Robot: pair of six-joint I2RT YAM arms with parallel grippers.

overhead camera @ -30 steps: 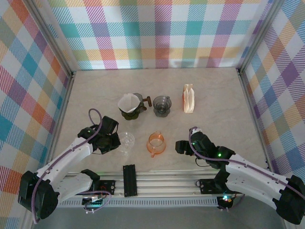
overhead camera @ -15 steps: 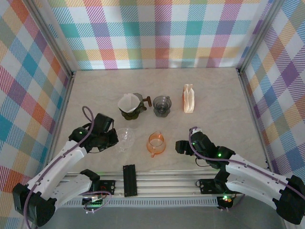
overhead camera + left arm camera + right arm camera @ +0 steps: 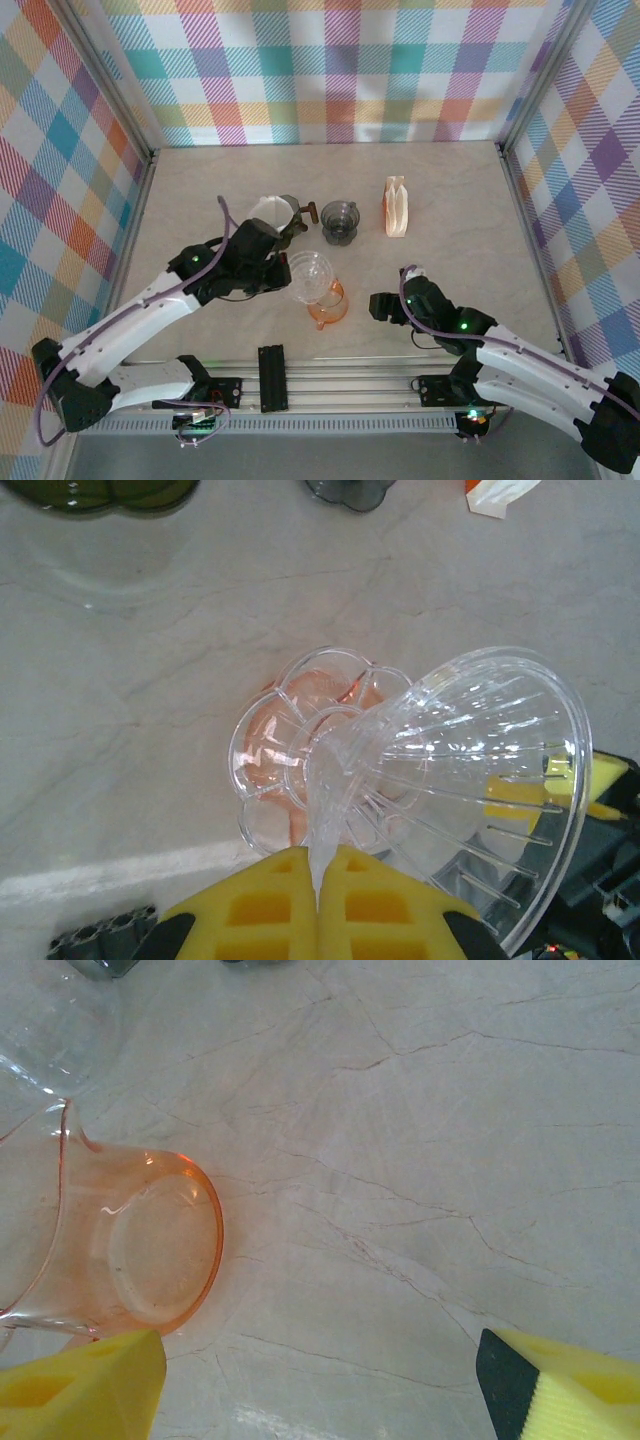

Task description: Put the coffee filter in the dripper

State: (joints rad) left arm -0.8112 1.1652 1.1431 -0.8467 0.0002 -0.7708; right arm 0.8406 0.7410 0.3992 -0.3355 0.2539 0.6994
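My left gripper (image 3: 284,272) (image 3: 320,868) is shut on the handle of a clear ribbed dripper (image 3: 309,274) (image 3: 460,770). The dripper hangs tilted just above an orange glass server (image 3: 328,303) (image 3: 292,742). A stack of white coffee filters (image 3: 397,207) stands upright in its holder at the back right. Another white filter (image 3: 268,211) sits in a dark green dripper (image 3: 278,234). My right gripper (image 3: 383,306) (image 3: 320,1390) stands open to the right of the orange server (image 3: 130,1250), with nothing between its fingers.
A grey dripper (image 3: 340,222) stands beside the green one. A black block (image 3: 271,377) lies on the front rail. Checked walls close the table on three sides. Bare marble lies right of the server and around the filter holder.
My left arm has swung right and forward, carrying the clear dripper from the left of the table to above the orange server. The right arm has stayed still.
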